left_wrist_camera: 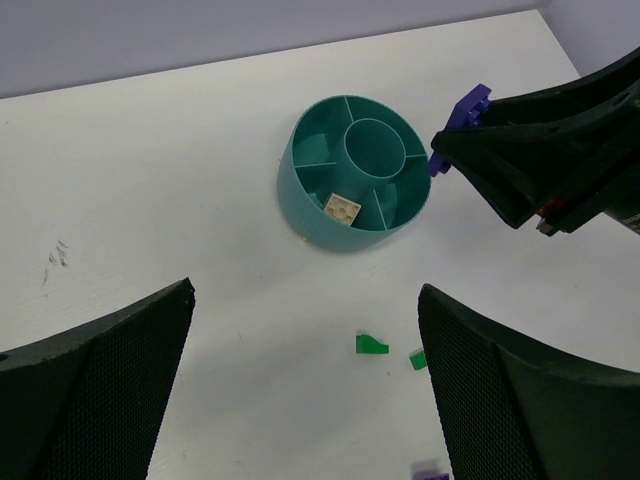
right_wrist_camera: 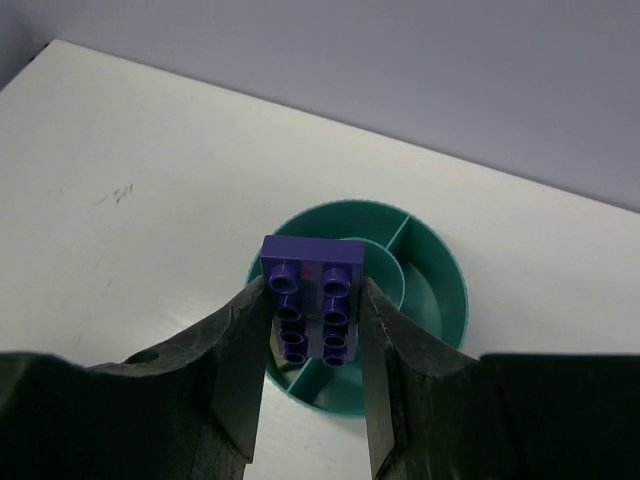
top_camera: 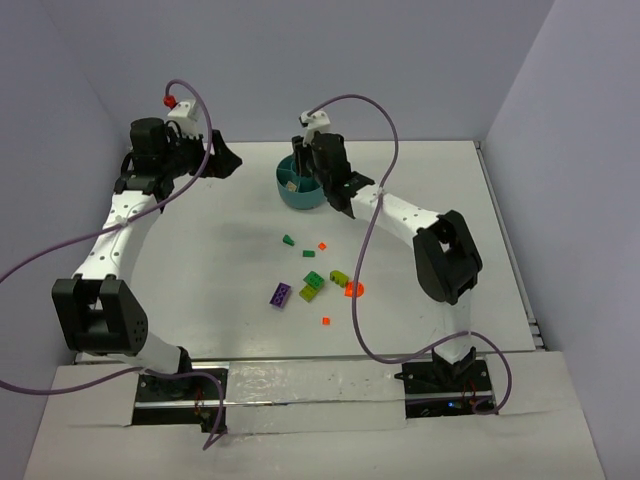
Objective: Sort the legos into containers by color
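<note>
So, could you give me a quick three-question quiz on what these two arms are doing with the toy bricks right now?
1. True or false: the left claw is open and empty.
2. What colour is the brick gripped by the right claw? A orange, B purple, C lime.
3. Fill in: the right claw hovers at the teal ____.

Key: 1 true. 2 B. 3 bowl.
</note>
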Motion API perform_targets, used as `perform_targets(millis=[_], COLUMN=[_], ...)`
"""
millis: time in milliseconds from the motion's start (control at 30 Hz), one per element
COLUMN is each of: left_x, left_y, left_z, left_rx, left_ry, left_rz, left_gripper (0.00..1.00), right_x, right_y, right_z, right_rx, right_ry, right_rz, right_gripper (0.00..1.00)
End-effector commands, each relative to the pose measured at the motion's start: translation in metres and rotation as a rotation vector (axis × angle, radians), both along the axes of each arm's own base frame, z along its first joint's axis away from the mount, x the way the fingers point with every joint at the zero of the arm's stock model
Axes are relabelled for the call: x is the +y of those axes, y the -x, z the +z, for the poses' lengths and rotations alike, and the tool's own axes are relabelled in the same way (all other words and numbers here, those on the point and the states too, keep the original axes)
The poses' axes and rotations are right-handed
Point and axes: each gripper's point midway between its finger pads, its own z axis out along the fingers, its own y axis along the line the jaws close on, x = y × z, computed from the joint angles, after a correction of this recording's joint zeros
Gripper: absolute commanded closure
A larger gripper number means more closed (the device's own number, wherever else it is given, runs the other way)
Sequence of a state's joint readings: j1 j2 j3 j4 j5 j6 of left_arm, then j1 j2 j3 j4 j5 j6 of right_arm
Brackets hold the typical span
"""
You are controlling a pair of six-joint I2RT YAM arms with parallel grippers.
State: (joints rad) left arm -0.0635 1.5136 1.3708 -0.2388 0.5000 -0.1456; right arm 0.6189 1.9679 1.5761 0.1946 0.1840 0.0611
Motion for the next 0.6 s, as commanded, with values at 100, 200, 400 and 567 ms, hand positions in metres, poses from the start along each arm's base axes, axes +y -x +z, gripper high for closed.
perform_targets(millis=[100,200,400,567], left_x=[0.003,0.003,0.004,0.005], left_y=[-0.005,-0.006,-0.005,-0.007], left_z=[0.011,0.011,0.010,0.009], left_rx=[-0.022,-0.021,-0.021,-0.014], left_ry=[0.016,0.015,-0.002,-0.007], left_rz=[0.020,0.021,0.015,0.018], left_gripper=[0.01,0.01,0.01,0.01], right_x=[-0.002,0.003,0.014,0.014], right_y=[-0.023,-0.029,-0.038,-0.046], right_z=[0.008,0.003,-0.001,-0.009], right_rx=[-0.110,-0.109,-0.091,-0.088], right_ry=[-0.027,-0.037,-0.061,-0.058], right_rz=[-0.079,-0.079,-0.059,-0.068], right_gripper=[1.00,1.00,1.00,1.00])
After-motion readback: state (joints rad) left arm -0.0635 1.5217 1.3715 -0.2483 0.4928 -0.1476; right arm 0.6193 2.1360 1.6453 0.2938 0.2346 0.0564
